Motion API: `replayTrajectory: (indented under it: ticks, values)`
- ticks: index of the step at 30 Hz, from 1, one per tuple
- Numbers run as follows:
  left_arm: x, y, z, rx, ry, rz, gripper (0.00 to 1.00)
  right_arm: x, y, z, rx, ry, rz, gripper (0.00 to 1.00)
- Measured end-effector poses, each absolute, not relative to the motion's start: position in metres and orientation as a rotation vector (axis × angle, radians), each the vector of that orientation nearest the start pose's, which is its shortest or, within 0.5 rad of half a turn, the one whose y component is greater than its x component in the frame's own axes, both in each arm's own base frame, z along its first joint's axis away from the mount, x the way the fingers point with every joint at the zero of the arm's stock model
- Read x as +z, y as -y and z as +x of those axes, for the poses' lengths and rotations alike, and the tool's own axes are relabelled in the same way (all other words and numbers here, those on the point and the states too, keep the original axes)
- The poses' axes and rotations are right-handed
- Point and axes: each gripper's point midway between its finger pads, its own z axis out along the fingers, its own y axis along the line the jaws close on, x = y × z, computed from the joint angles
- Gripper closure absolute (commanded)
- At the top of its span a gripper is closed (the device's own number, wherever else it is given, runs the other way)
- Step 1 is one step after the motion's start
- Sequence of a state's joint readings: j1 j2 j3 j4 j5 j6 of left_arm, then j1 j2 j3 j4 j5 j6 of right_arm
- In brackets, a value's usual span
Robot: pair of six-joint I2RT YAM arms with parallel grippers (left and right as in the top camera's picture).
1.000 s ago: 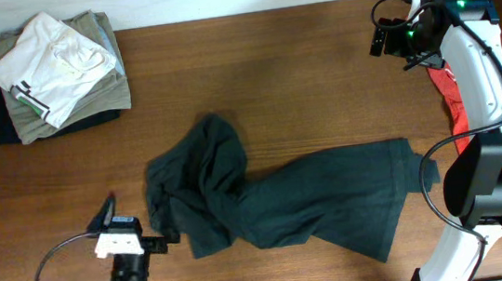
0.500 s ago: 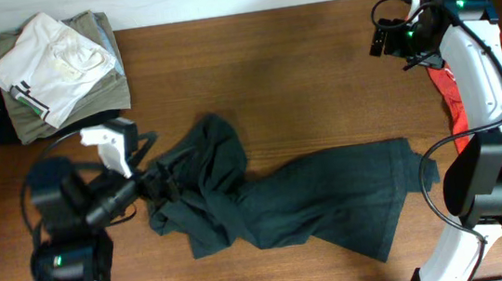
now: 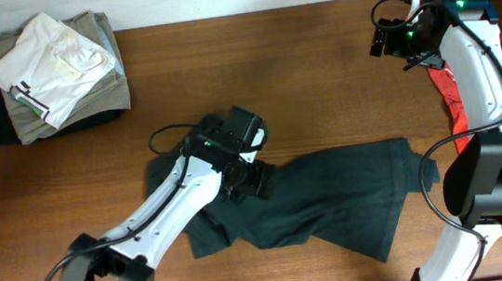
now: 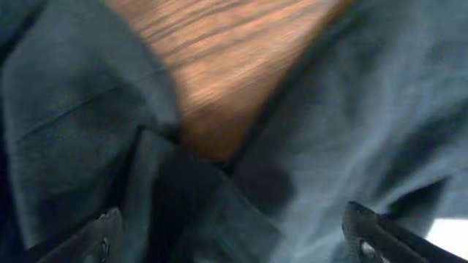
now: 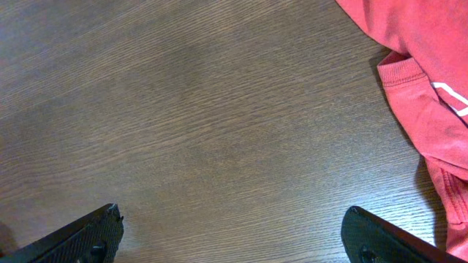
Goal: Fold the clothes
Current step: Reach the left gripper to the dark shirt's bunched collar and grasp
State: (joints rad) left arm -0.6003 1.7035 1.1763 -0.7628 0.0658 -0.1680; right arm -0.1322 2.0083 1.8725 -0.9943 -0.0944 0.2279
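The dark T-shirt [image 3: 332, 197] lies crumpled on the near middle of the table [image 3: 301, 79]. The left gripper [image 3: 251, 180] hangs close over its left part, fingers spread wide, gripping nothing. The right gripper [image 3: 388, 38], spread too, is at the far right, near the red shirt [image 5: 431, 66].

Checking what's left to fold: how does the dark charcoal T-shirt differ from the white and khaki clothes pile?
The dark charcoal T-shirt lies crumpled; the white and khaki clothes pile is folded and stacked. The T-shirt is mid-table under the left gripper; the pile sits in a corner, alone. Both rest on the brown wooden table.
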Motion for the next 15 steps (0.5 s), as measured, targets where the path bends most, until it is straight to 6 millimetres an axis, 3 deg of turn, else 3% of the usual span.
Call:
replayTrajectory:
  ticks: [2,4,5,7,11,14,15]
  values:
    - [0.057,0.207,0.296,-0.161,-2.860,0.600,0.36,0.157,0.048,0.485,0.156,-2.663,0.456,0.01]
    - [0.053,0.205,0.297,-0.145,-2.869,0.585,0.37,0.157,0.048,0.485,0.156,-2.663,0.456,0.01]
    - [0.053,0.204,0.296,-0.139,-2.875,0.585,0.43,0.157,0.048,0.485,0.156,-2.663,0.456,0.01]
    - [0.053,0.204,0.296,-0.137,-2.877,0.580,0.74,0.157,0.048,0.485,0.156,-2.663,0.455,0.01]
    - [0.054,0.202,0.298,-0.119,-2.869,0.575,0.81,0.157,0.048,0.485,0.157,-2.663,0.456,0.01]
    - [0.077,0.213,0.315,-0.141,-2.812,0.561,0.99,0.157,0.048,0.485,0.156,-2.663,0.456,0.01]
    - [0.079,0.213,0.317,-0.143,-2.807,0.560,0.94,0.157,0.048,0.485,0.157,-2.663,0.456,0.01]
